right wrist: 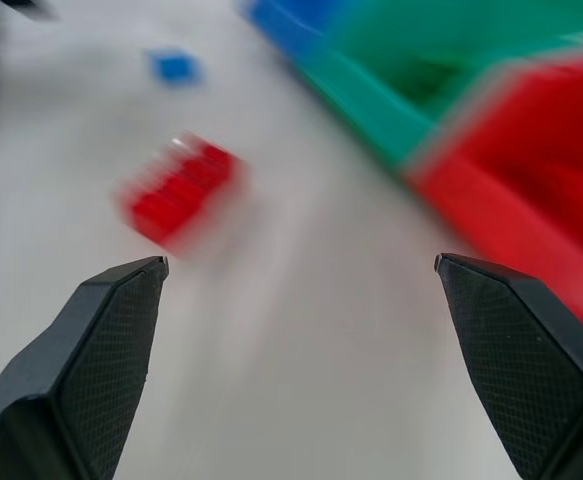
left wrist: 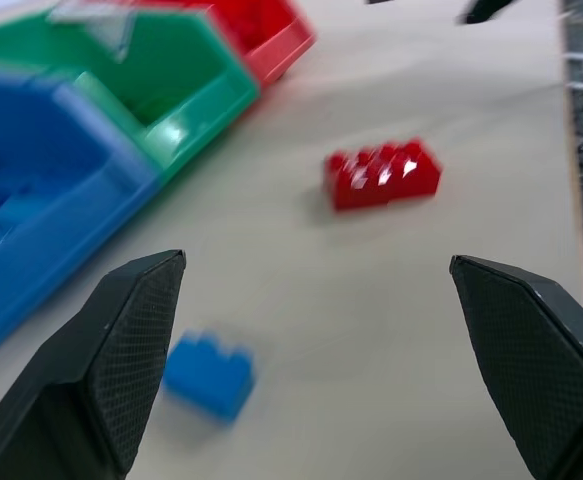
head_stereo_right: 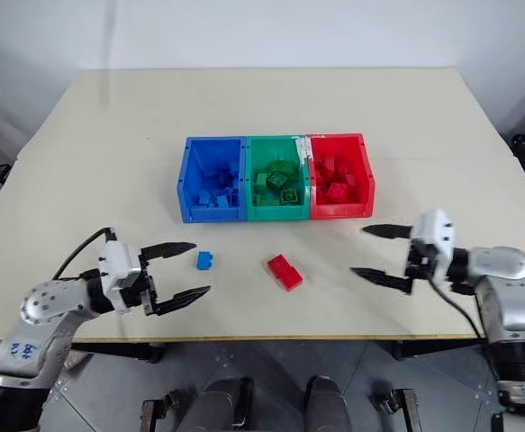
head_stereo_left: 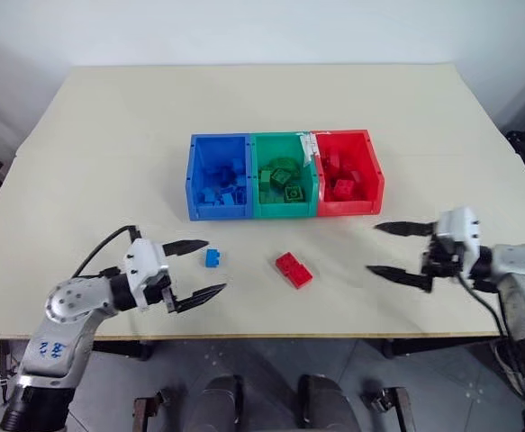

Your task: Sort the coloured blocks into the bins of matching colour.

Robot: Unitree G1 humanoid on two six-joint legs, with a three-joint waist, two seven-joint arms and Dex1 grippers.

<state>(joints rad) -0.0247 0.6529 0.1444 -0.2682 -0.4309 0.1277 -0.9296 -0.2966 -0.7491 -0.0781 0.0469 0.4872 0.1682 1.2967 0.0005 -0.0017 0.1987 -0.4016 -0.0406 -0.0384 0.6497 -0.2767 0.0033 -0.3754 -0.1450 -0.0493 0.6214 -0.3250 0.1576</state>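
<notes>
Head views, bins: blue bin (head_stereo_left: 219, 176), green bin (head_stereo_left: 284, 176) and red bin (head_stereo_left: 345, 173) joined in a row mid-table (head_stereo_left: 244, 99), each holding bricks of its own colour; white tape on the wall between green and red.
Head views, loose bricks: small blue brick (head_stereo_left: 212, 257) on the table on the robot's side of the blue bin; long red brick (head_stereo_left: 294, 269) on the robot's side of the green bin, lying slantwise, well apart from the blue one.
Head views, left gripper (head_stereo_left: 199, 267): fingers spread wide, nothing between them, low over the table, just beside the blue brick and aimed past it toward the red one.
Head views, right gripper (head_stereo_left: 390, 249): fingers spread wide, empty, on the robot's side of the red bin, pointing across toward the red brick, well apart from it.
Left wrist view: both fingers apart; blue brick close by one fingertip (left wrist: 136, 330), red brick farther off, bins off to one side.
Right wrist view: fingers apart, empty; red brick ahead, blue brick beyond, red bin close alongside.
Step in hand: by the look of it, between picks, two bricks left to sort.
Next move: likely right gripper lining up round the red brick, closing, while the left gripper draws back from the blue brick; red brick suits the right gripper, wrist turned to match the slant.
</notes>
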